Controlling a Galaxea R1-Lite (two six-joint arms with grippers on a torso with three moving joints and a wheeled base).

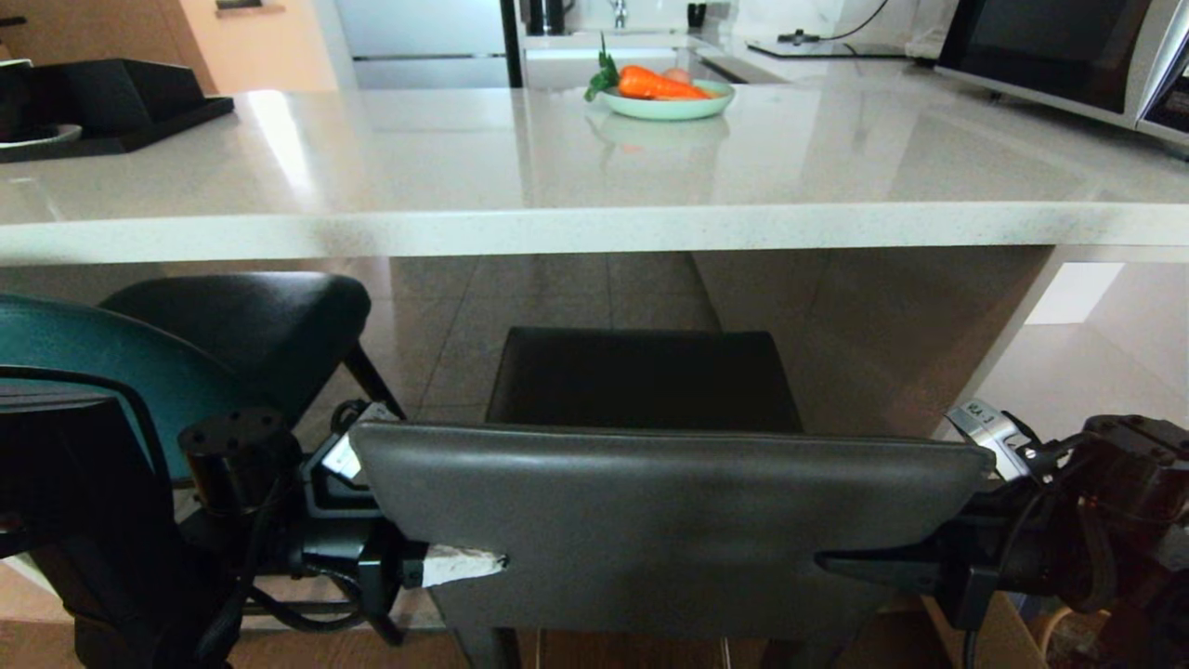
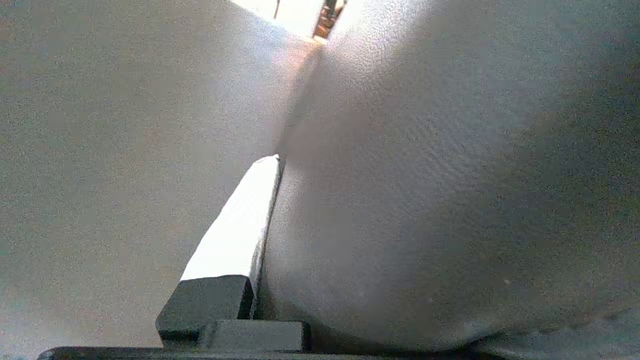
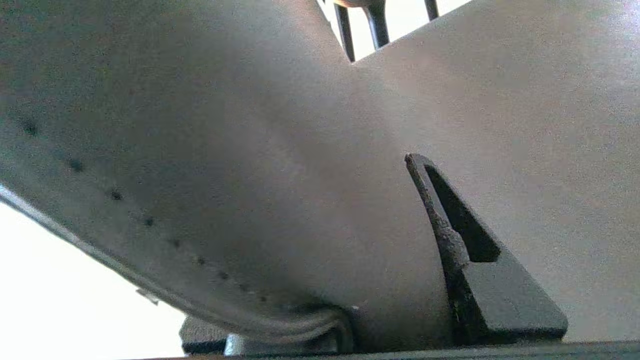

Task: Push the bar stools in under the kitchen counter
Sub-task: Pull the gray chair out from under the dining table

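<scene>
The dark grey bar stool's rectangular back [image 1: 669, 520] fills the near middle of the head view, and its seat [image 1: 641, 376] reaches toward the kitchen counter [image 1: 594, 228]. My left gripper [image 1: 450, 557] clamps the back's left edge; its white-taped finger [image 2: 240, 225] lies flat on the leather. On the back's right edge sits my right gripper [image 1: 868, 562], with a black finger [image 3: 450, 235] pressed on the leather. The teal bar stool [image 1: 84, 362] stands at the left, its dark seat [image 1: 251, 325] beneath the counter's edge.
A grey slab side panel [image 1: 882, 334] closes the space under the counter on the right. On top stand a green plate [image 1: 669, 110] with a carrot, a microwave [image 1: 1068, 56] at the right and a black tray [image 1: 111, 107] at the left.
</scene>
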